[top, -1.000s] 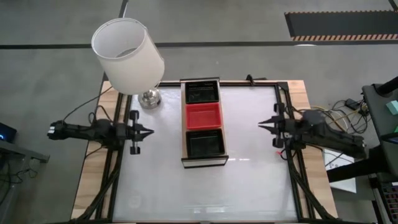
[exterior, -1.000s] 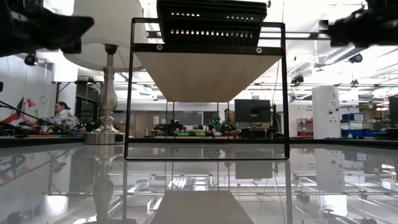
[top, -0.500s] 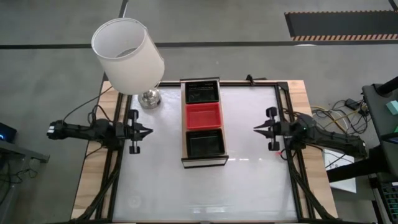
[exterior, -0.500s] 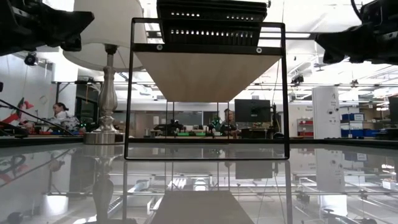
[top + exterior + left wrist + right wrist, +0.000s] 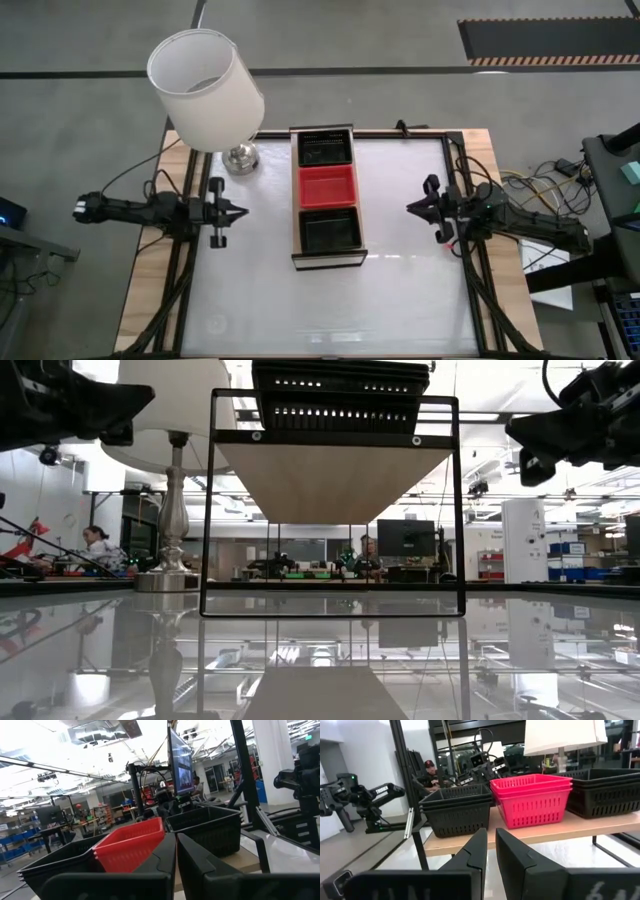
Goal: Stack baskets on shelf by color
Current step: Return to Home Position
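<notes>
The shelf (image 5: 327, 260) stands on dark legs mid-table, running from near to far. On its board rest three stacks of baskets: black at the far end (image 5: 325, 150), red in the middle (image 5: 328, 186), black at the near end (image 5: 330, 230). My left gripper (image 5: 243, 211) hovers shut at the table's left side, pointing level at the shelf. My right gripper (image 5: 409, 208) hovers shut at the right side, facing the shelf too. The right wrist view shows the red stack (image 5: 532, 800) between the black stacks (image 5: 460, 812). Neither gripper touches anything.
A lamp with a white shade (image 5: 205, 90) and metal base (image 5: 241, 157) stands at the table's far left, beside the shelf's far end. The glossy tabletop (image 5: 400, 290) is framed by black rails. People sit in the room beyond the table (image 5: 98, 545).
My right gripper has come down a little and rolled about the line it points along, and its fingers have stayed together. The baskets and the shelf have not moved.
</notes>
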Robot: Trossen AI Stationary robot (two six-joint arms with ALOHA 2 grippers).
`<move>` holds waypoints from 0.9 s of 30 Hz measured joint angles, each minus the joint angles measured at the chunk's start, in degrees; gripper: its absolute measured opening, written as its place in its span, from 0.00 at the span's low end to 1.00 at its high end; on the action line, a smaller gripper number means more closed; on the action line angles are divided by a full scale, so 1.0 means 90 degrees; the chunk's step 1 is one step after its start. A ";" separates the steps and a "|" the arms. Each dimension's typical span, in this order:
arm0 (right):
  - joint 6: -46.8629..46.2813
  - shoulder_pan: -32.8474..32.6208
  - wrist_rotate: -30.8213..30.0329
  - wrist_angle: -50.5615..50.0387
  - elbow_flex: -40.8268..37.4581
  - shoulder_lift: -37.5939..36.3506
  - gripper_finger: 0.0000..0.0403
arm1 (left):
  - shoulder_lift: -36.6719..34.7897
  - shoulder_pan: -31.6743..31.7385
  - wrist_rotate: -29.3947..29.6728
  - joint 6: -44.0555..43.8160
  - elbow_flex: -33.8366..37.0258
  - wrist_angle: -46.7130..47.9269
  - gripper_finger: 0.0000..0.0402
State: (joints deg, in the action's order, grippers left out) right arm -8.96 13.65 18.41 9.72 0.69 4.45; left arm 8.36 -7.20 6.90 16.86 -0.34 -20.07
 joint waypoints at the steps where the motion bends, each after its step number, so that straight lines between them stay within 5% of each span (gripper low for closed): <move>1: 0.0061 0.0000 0.0000 0.0000 0.0000 0.0000 0.08 | 0.0022 0.0000 0.0000 0.0002 0.0000 0.0002 0.00; 27: 0.0392 0.0000 -0.0029 -0.0001 -0.0007 0.0000 0.08 | 0.0464 0.0000 -0.0002 0.0002 0.0010 0.0002 0.00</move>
State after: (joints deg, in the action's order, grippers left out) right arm -5.43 13.65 18.15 9.71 0.62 4.45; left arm 12.54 -7.20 6.87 16.88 -0.25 -20.05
